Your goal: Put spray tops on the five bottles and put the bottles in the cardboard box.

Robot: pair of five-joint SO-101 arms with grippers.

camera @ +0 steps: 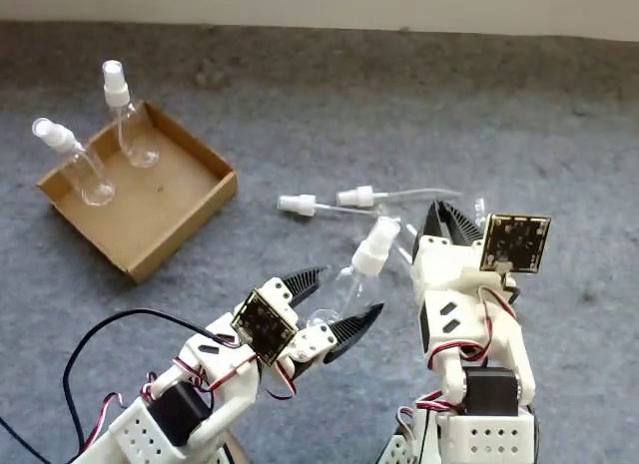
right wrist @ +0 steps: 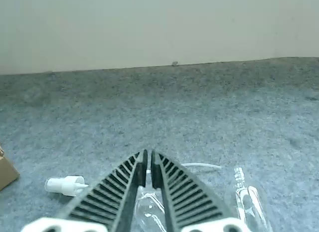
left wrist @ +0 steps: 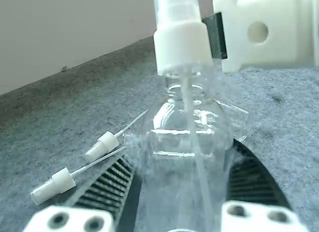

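We see the bottle [left wrist: 184, 142] between the two jaws of the left gripper [camera: 347, 292]. The jaws are partly open and its clear wall meets their ribbed faces on both sides, so we take it as held. Its neck points away from the wrist. Its base is cut off at the edge of the left wrist view, and from above the glass is hard to make out against the grey mat [camera: 399, 105]. A white top [left wrist: 179, 42] sits on the neck with its tube running down inside; we cannot tell whether it is fully seated.

The right gripper [right wrist: 148, 164] is just beside that top, its jaws drawn together to a thin slit with nothing between them. Under those jaws lies a second bottle [right wrist: 149, 212], mostly hidden by them. A third bottle [right wrist: 247, 202] lies near it, cut off by the frame.

Two loose tops [camera: 298, 204] [camera: 356, 196] lie on the mat between the grippers and the box [camera: 185, 220]. In the box we see two capped bottles [camera: 85, 170] [camera: 135, 135], well apart from both grippers.
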